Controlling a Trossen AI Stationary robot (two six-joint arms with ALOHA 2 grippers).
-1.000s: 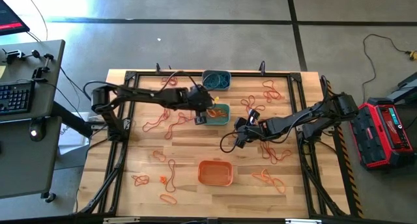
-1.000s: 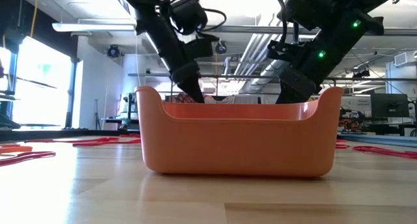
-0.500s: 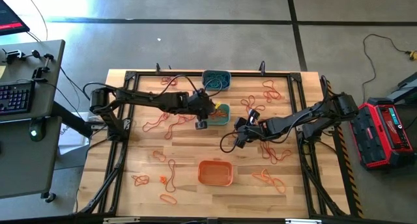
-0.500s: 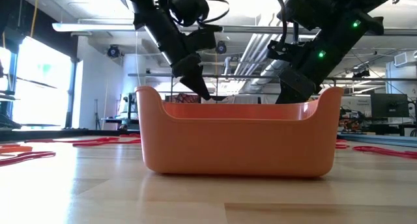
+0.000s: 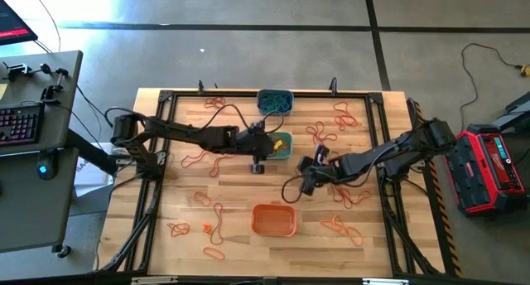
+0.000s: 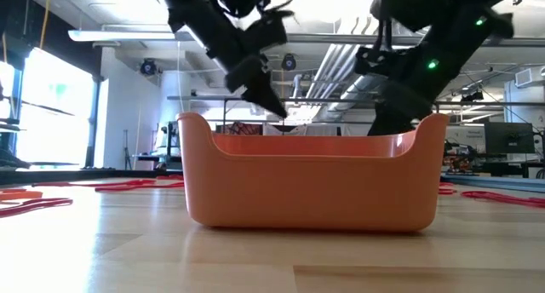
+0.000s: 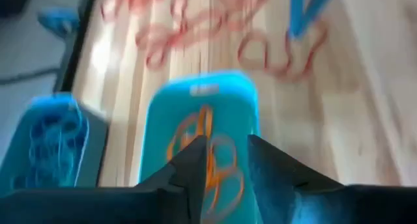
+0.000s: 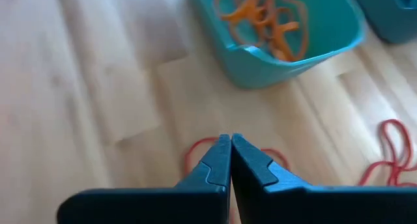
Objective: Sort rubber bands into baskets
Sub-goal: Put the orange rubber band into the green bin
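The left end effector (image 5: 259, 155) hangs by the near left corner of the teal-green basket (image 5: 280, 144), near the middle of the worktop (image 5: 240, 194). Its two fingers (image 7: 189, 172) stand a little apart with nothing between them; past them, several orange rubber bands (image 7: 212, 162) lie in the teal-green basket. The grey-blue basket (image 5: 274, 102) sits just beyond it at the far edge, with blue bands (image 7: 55, 136) heaped inside.

The right end effector (image 5: 308, 179) is low over the worktop, to the right of and nearer than the teal-green basket. Its fingers (image 8: 229, 165) are pressed fully together, their tips right at a red band (image 8: 199, 152) lying on the wood; whether the band is pinched I cannot tell.

The orange basket (image 5: 274, 219) stands near the front edge, a little left of that end effector. In the low view it fills the foreground, with both arms behind it.

Loose red bands (image 5: 344, 115) are scattered across the far right of the worktop, more red loops (image 5: 207, 156) lie left of centre, and a few orange ones (image 5: 178, 229) sit by the near left corner.
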